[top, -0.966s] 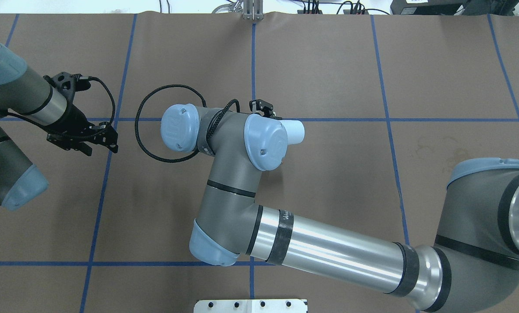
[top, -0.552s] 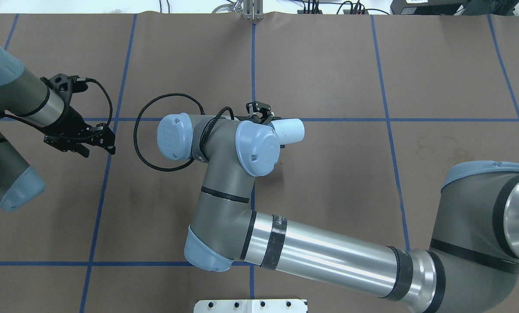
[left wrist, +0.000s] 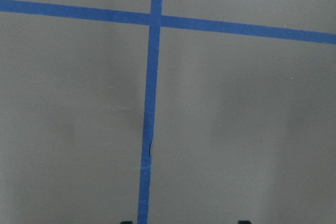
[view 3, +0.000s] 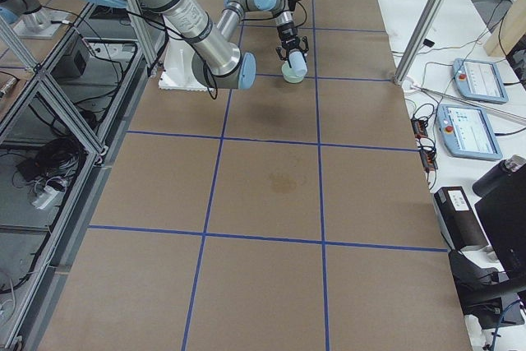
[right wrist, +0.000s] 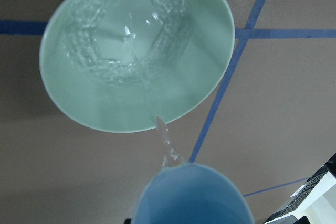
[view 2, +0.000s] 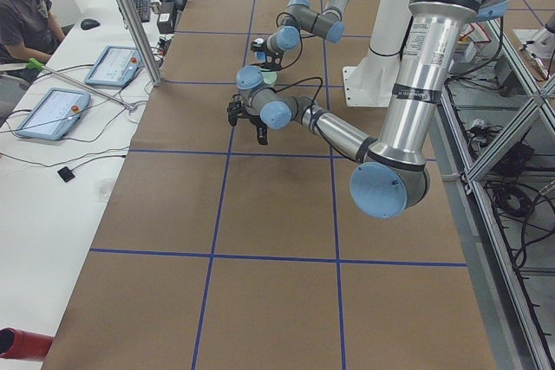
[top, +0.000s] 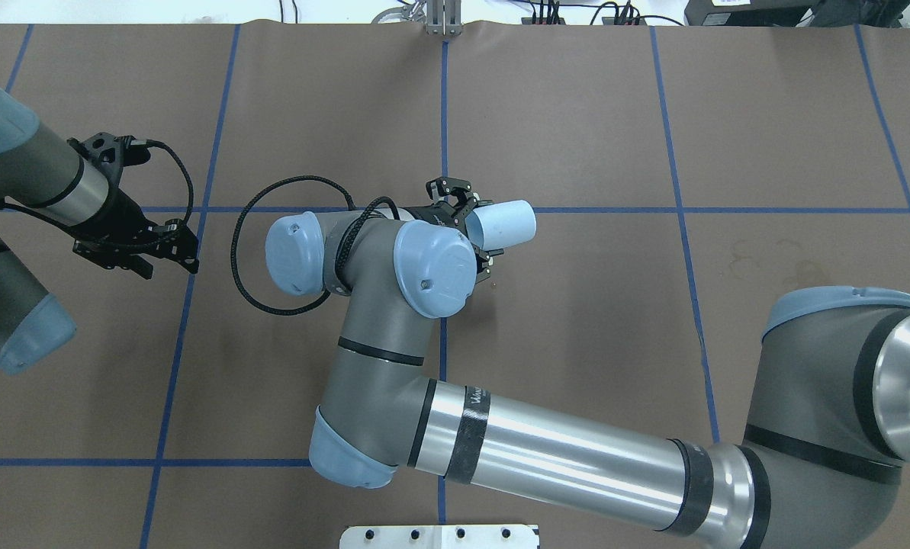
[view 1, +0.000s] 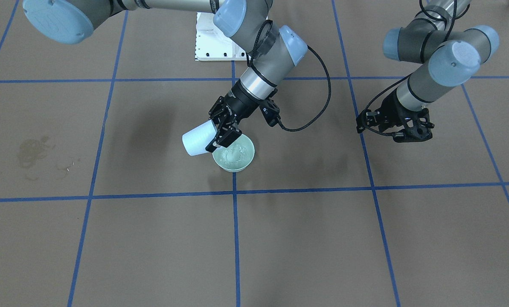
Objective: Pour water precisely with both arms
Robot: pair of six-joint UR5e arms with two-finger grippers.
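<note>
Water [right wrist: 126, 40] trickles clear from cup [right wrist: 191, 198] into bowl [right wrist: 207, 69]

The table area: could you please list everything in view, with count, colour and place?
table: one, brown cover with blue tape grid.
bowl: one, pale green, near the table's middle.
cup: one, pale blue, tilted, lip by the bowl's rim.
water: clear, pooled in the bowl, a stream from the cup's lip.
tablets: two, on the white bench.
operator: one, dark shirt, at that bench.
right arm: one, grey-silver, reaching to the middle.
left arm: one, same colours, at the side.
right gripper: one, black, shut on the cup.
left gripper: one, black, open, empty.
</note>
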